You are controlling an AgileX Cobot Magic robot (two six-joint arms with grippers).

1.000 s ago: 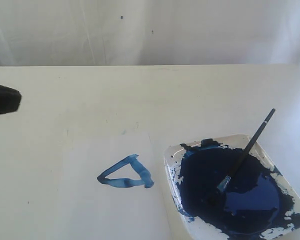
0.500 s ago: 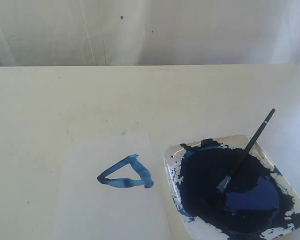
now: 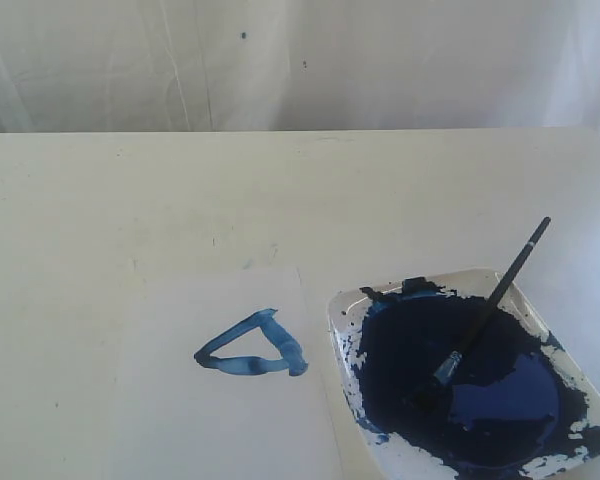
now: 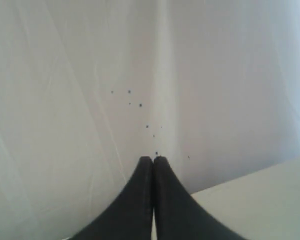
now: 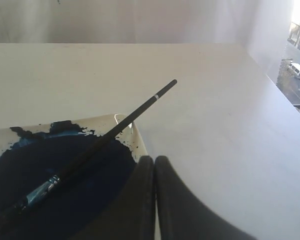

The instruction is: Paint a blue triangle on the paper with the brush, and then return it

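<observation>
A small blue triangle (image 3: 250, 347) is painted on the white paper (image 3: 200, 410) at the table's front. The brush (image 3: 490, 305) leans in the white paint tray (image 3: 348, 345) at the front right, bristles down in the dark blue paint, black handle sticking up over the far rim. No gripper shows in the exterior view. In the right wrist view the brush (image 5: 105, 135) lies across the tray (image 5: 132, 131), and my right gripper (image 5: 154, 159) is shut, empty, just off the tray's corner. My left gripper (image 4: 153, 160) is shut with nothing in it, facing the white backdrop.
A white curtain (image 3: 300, 60) hangs behind the cream table (image 3: 280, 190). The table's right edge (image 5: 290, 110) shows in the right wrist view, with a window beyond it.
A dark gripper tip at the left edge of the exterior view has withdrawn out of frame. Brush, tray and triangle have not moved.
</observation>
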